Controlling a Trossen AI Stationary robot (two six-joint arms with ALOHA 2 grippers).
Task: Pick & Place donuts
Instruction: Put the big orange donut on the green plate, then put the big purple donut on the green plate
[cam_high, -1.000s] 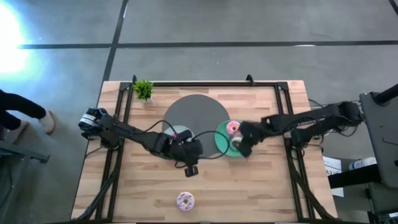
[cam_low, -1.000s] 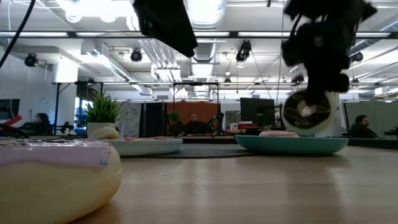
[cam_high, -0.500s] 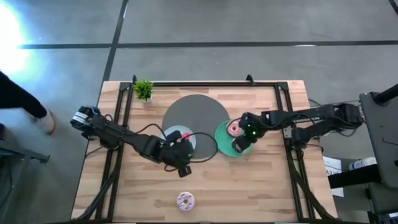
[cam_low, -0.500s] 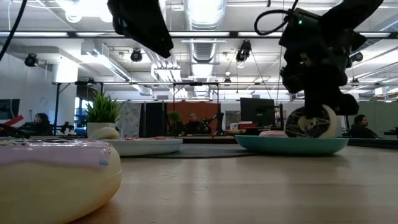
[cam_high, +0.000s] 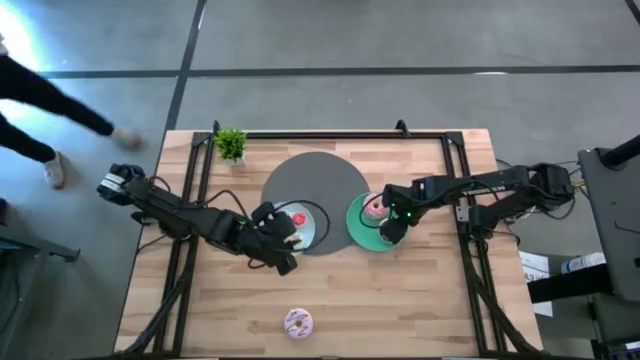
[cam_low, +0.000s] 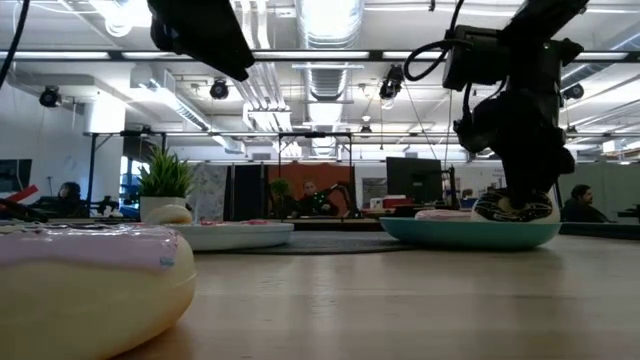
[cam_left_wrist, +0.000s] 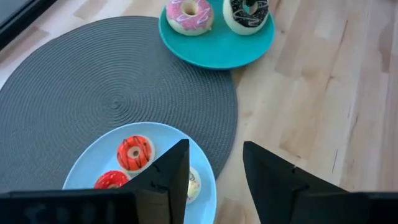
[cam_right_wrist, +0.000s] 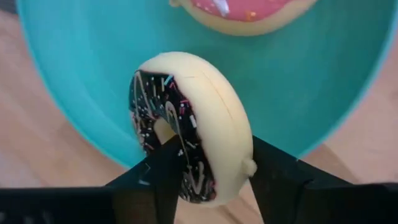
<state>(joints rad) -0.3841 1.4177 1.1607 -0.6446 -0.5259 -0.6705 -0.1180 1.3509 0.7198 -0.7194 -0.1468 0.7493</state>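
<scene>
Nearest the front edge of the pale wooden table (cam_high: 420, 300), a cream toy donut with pink-purple sprinkled icing (cam_high: 298, 322) lies alone on the boards.

Farther in, left of centre, the left gripper (cam_high: 283, 240) hovers at the near-left rim of a light blue round plate (cam_left_wrist: 87, 163); its jaws stand apart and hold nothing. That plate carries a small orange-red donut with dark stripes (cam_left_wrist: 134, 152), a small red donut (cam_left_wrist: 112, 180) and a pale one (cam_left_wrist: 192, 181) partly hidden behind a finger. The plate rests on the near edge of a big grey woven round mat (cam_high: 315, 180).

To the right, touching the mat's rim, a teal-green round plate (cam_high: 358, 222) holds a pink-iced donut (cam_left_wrist: 189, 14) on its far side and a cream donut with dark chocolate sprinkled icing (cam_right_wrist: 189, 127) on its near side. The right gripper (cam_high: 391, 229) is down over this chocolate donut, its fingers partly spread on either side of it; whether they press it, I cannot tell.

At the far left corner stands a small green potted plant (cam_high: 231, 144).
</scene>
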